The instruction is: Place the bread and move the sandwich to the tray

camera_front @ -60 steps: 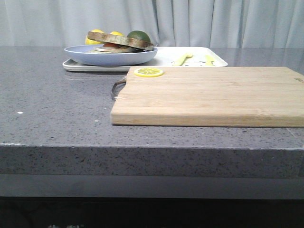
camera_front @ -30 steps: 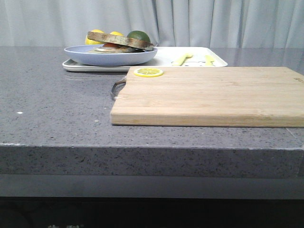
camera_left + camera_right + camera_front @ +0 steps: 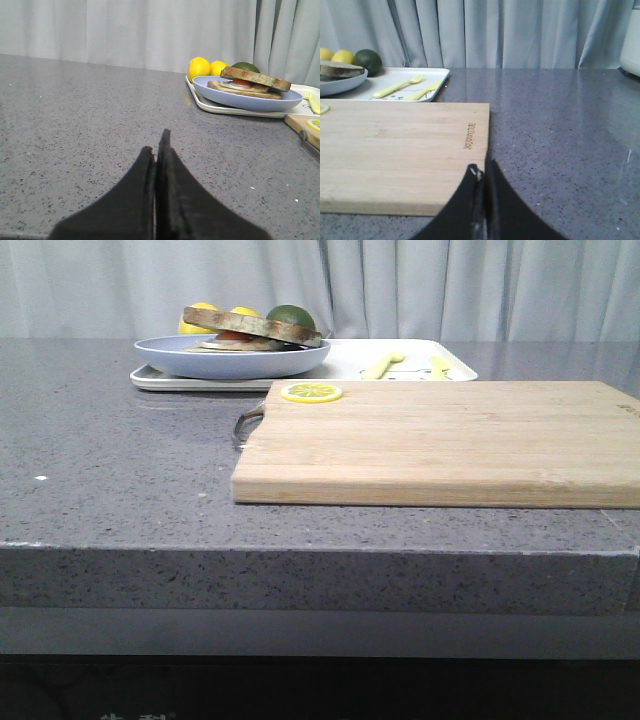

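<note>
The pale blue plate (image 3: 230, 357) stands on the left end of the white tray (image 3: 350, 360) at the back of the counter. On it lies the sandwich with the egg white (image 3: 240, 86) showing, and the bread (image 3: 255, 324) rests tilted on top of it. The left wrist view shows the bread (image 3: 256, 78), the plate (image 3: 245, 99) and the tray (image 3: 215, 107) far ahead to the right. My left gripper (image 3: 157, 145) is shut and empty over bare counter. My right gripper (image 3: 482, 170) is shut and empty at the cutting board's near corner. Neither gripper shows in the front view.
A light wooden cutting board (image 3: 440, 440) with a metal handle (image 3: 247, 425) lies in front of the tray, a lemon slice (image 3: 311, 392) at its far left corner. Two lemons (image 3: 200, 312) and a green fruit (image 3: 291, 315) sit behind the plate. A yellow fork (image 3: 385, 364) lies on the tray.
</note>
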